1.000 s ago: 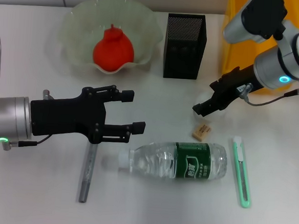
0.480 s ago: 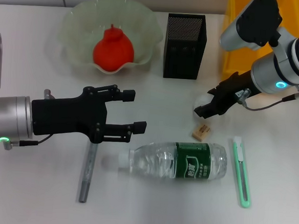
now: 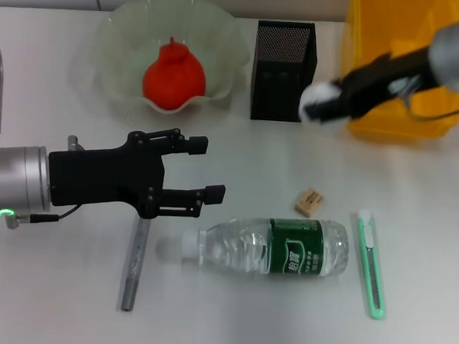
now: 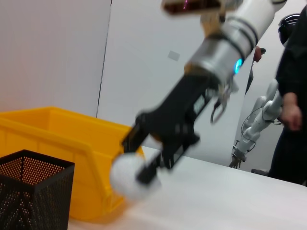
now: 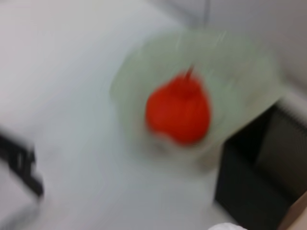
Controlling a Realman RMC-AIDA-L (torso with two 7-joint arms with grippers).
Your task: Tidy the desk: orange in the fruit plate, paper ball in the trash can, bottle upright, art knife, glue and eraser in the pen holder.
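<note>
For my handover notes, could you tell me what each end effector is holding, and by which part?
The right end effector grips the paper ball across its body, beside the trash can. The left end effector is open above the desk, holding nothing.

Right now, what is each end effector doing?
Left end effector: open, empty, above the desk.
Right end effector: closed on the paper ball.

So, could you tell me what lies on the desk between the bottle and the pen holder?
In the head view, only the eraser lies between the bottle and the pen holder; the rest is bare desk.
</note>
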